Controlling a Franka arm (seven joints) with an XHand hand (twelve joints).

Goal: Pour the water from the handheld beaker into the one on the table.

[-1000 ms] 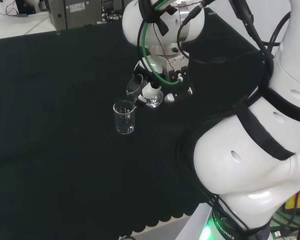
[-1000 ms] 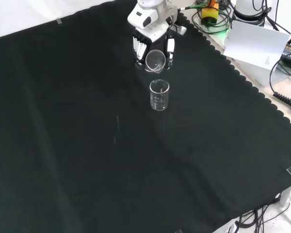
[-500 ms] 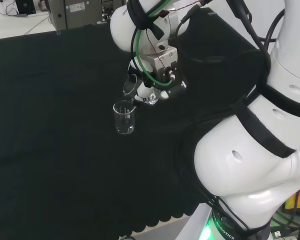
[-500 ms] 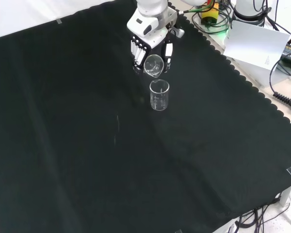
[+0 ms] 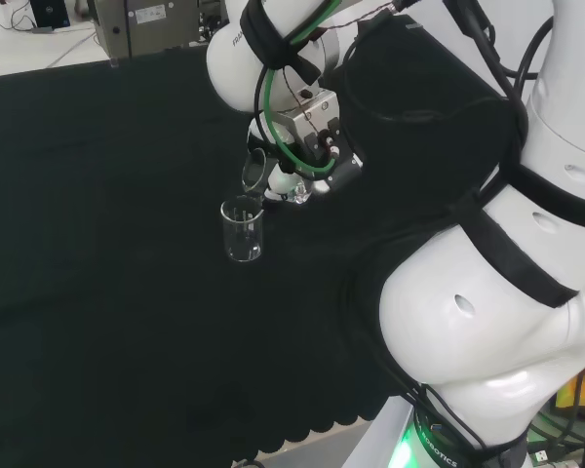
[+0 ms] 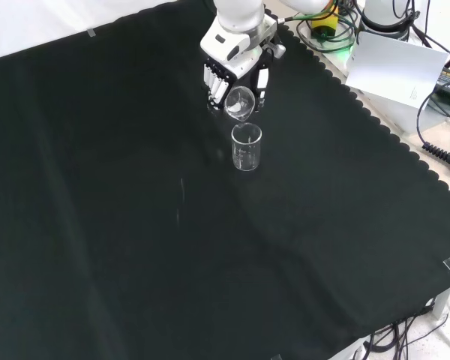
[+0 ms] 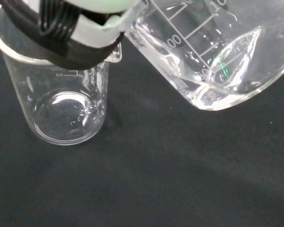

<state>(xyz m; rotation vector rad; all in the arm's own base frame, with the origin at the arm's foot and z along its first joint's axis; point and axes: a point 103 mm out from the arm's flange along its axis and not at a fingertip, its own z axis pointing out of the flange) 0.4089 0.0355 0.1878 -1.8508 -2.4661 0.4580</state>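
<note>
My hand (image 6: 235, 69) has its fingers (image 6: 214, 82) curled round a clear glass beaker (image 6: 239, 103), tilted with its mouth toward the camera in the front view. In the head view the held beaker (image 5: 256, 172) leans over the rim of a second clear beaker (image 5: 242, 229) standing upright on the black cloth (image 5: 97, 292). The standing beaker (image 6: 246, 146) is just below the held one in the front view. Close up, the tilted beaker (image 7: 213, 52) holds some water near its lower edge, and the standing beaker (image 7: 66, 111) looks empty. A black and white part of the hand (image 7: 66, 28) covers part of its rim.
The arm's big white links (image 5: 487, 322) stand at the right of the head view. Cables, a white sheet (image 6: 396, 66) and electronics lie beyond the cloth's scalloped edge at the front view's upper right.
The hand has turned and tipped the held beaker further over toward the standing beaker, shifting slightly left in the head view. The standing beaker has not moved.
</note>
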